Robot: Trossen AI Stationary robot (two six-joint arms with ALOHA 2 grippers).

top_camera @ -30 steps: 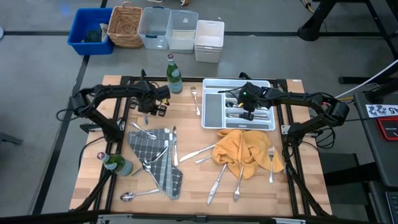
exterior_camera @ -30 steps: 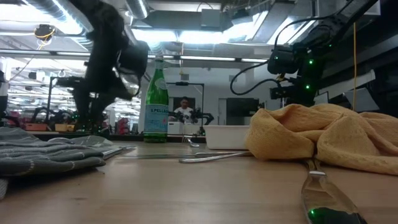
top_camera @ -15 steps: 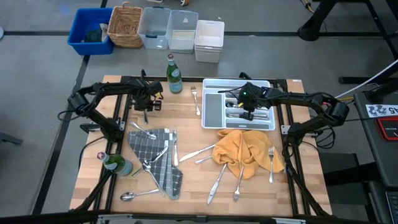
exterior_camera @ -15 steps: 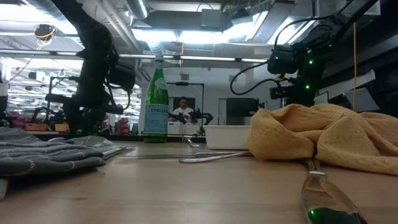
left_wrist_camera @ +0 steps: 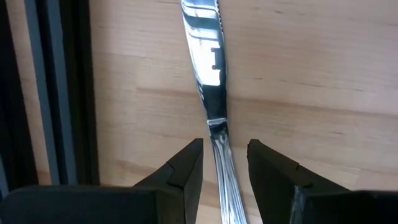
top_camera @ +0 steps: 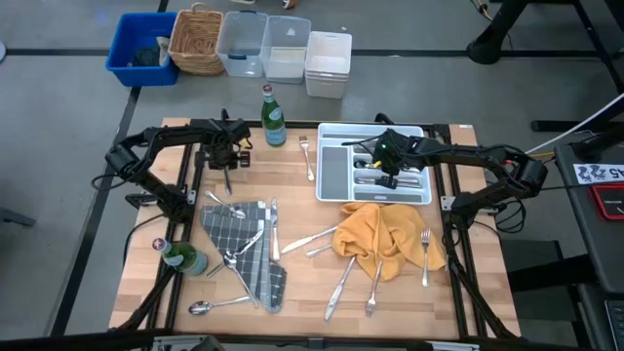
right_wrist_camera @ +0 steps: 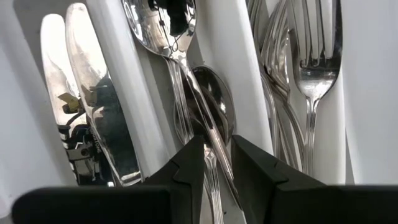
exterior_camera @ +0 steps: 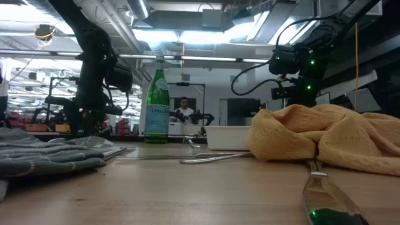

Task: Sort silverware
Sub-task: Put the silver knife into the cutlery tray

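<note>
While both arms hang over the far half of the worktop, the high view shows the left claw at about 10 o'clock from the middle of it, just left of the green bottle. The right claw sits over the white tray at roughly 1 o'clock. Loose silverware is all over: a fork between bottle and tray, a few pieces on the grey checked cloth at 8 o'clock, a spoon near the front-left corner, and more sticking out from under the yellow cloth at 4 o'clock, plus a fork to its right.

Low view: the yellow cloth fills the right side, a knife blade lies right up front, and the bottle stands behind a long utensil lying flat. The tray peeks out behind it.

Left wrist view: the claw is part open over a knife, fingers on both sides of the handle, blade pointing away on the wood.

Right wrist view: the claw hovers part open over a spoon handle in the tray, its bowl in the middle slot, knives in one neighbouring slot, forks in the other.
</note>
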